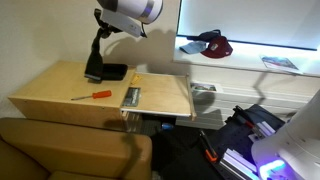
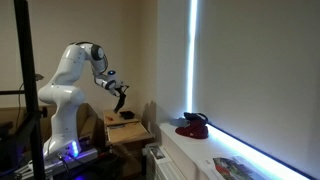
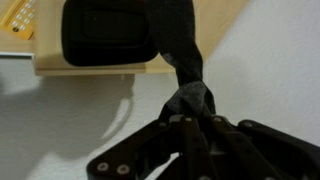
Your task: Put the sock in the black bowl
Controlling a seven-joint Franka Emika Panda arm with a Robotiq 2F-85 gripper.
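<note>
Light wooden table [image 1: 60, 88] is standing in the corner of a room, with a lit window sill running off beside it.

Reading across in an exterior view:
- An orange-handled screwdriver [image 1: 95, 95] is lying loose on the table top.
- The sock [image 1: 96, 55] is hanging limp and long from the gripper [image 1: 104, 28]. Its lower end is coming down at the black bowl [image 1: 112, 73], which is sitting toward the back of the table. I cannot tell whether fabric and bowl are touching.
- A yellowish pad [image 1: 131, 97] is lying near the table's back edge, apart from the bowl.
- The red and black caps are resting on the sill, well apart and not involved.

In the wrist view the gripper [image 3: 190, 115] is pinching narrow on the sock's top end [image 3: 180, 50]. The fabric is trailing over one side of the black bowl [image 3: 100, 35] rather than its middle, and the bowl is sitting close to a table edge.

Risks, as judged from here:
- A release now is likely to leave the sock draped across the low rim, or half out on the table, because it is hanging off-centre.
- The fabric may be clinging to the fingers on opening.
- A trailing end dragged sideways could be nudging the glossy bowl toward the edge.
</note>
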